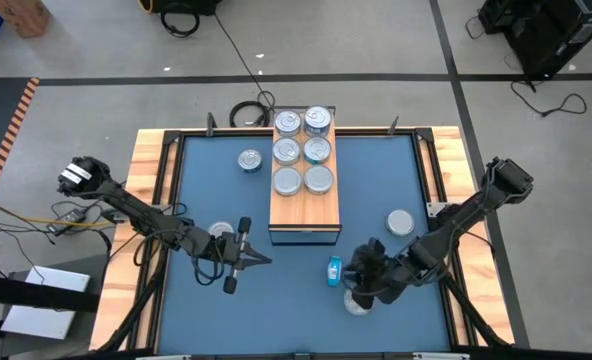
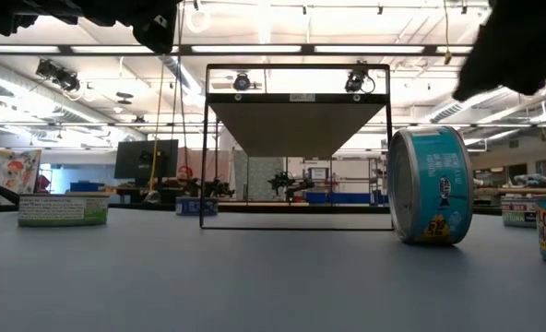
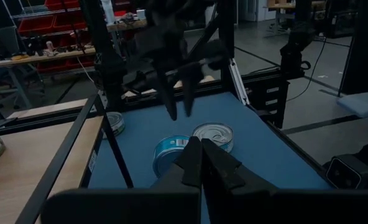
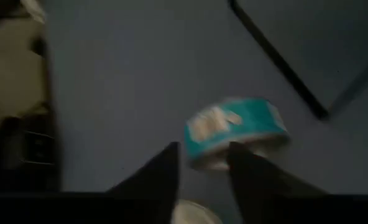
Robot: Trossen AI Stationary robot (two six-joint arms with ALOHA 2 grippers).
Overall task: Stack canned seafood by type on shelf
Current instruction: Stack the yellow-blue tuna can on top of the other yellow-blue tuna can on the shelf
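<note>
just beside right claw [image 1: 354, 277]: teal tin [image 1: 334, 270]

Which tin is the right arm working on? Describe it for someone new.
Start at the wooden shelf mid-table, then look to the blue mat just off its near right corner. The teal tin there, beside the right gripper, stands on its edge; the others lie flat.

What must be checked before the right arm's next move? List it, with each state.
1. Teal tin lying flat for a grasp: not ok, it stands on its edge on the mat.
2. Right tool open and holding nothing: ok.
3. Tin lined up between its fingers: cannot tell.
4. Bare room on the shelf: ok, the near end is free in front of six tins.
5. Left tool shut and apart from the right arm: ok.
</note>
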